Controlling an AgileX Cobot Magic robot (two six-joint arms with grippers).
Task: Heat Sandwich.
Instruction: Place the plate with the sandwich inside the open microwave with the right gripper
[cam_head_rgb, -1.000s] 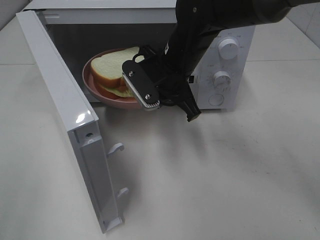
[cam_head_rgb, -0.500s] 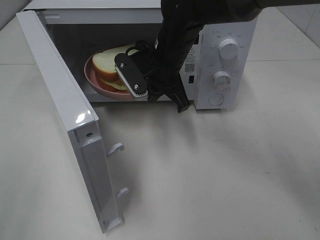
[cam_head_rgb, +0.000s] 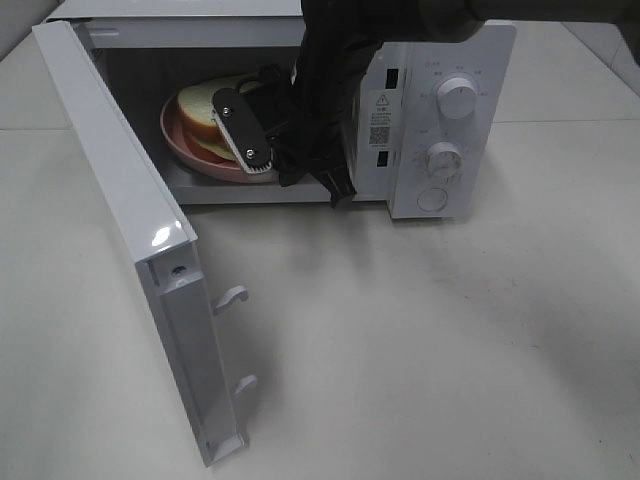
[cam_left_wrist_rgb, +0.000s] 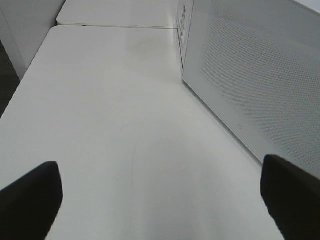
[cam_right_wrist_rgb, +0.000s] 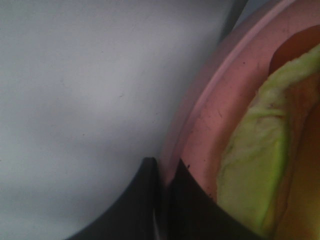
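While the boxy white microwave (cam_head_rgb: 440, 120) stands with its flat door (cam_head_rgb: 120, 200) swung wide, we see the sandwich (cam_head_rgb: 205, 112), soft white bread with tan crust and crinkled pale green lettuce, on a round, glossy pink plate (cam_head_rgb: 195, 160) inside the microwave. Our right hand (cam_right_wrist_rgb: 162, 175) pinches the plate's smooth rim. Our left hand (cam_left_wrist_rgb: 160, 200) hangs spread beside the microwave's finely dotted panel, above the matte tabletop (cam_left_wrist_rgb: 110, 125).
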